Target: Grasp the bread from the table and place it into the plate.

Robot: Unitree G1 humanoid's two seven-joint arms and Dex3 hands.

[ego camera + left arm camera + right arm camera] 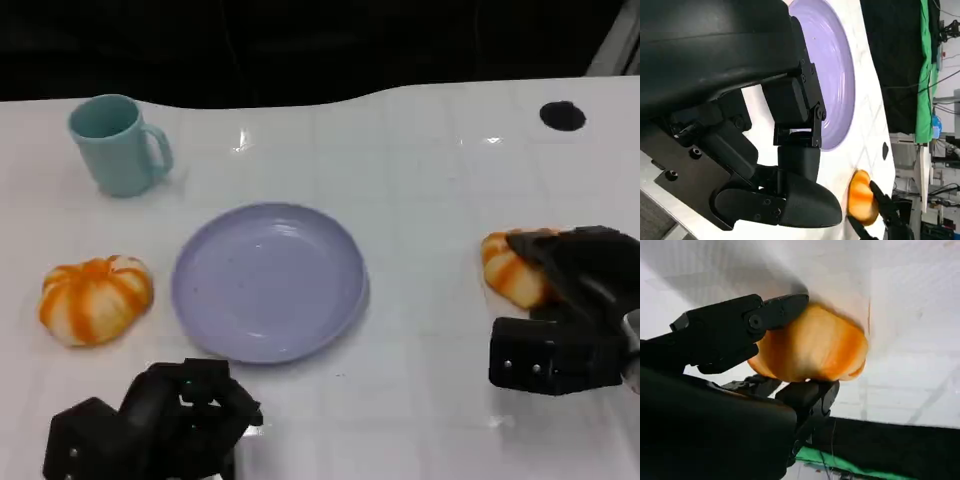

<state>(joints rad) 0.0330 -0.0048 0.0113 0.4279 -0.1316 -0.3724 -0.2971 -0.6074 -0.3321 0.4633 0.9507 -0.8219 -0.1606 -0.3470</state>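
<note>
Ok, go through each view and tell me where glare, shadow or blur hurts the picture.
Head view: small ceiling-light glints on the white table, soft overall, the background black. Left wrist view: the left hand is close and dark, the plate carries a pale sheen. Right wrist view: the bread between the right hand fingers is blurred, with a grey shadow on the table above it.

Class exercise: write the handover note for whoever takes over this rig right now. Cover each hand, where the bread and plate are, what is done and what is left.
Right hand: fingers around the bread at the table's right side; lift not evident.
Left hand: curled, holding nothing, near the plate's front edge.
Plate: centre of the table, nothing in it.
Done: bread reached.
Left: grasp it, lift it, carry it to the plate, release.
</note>
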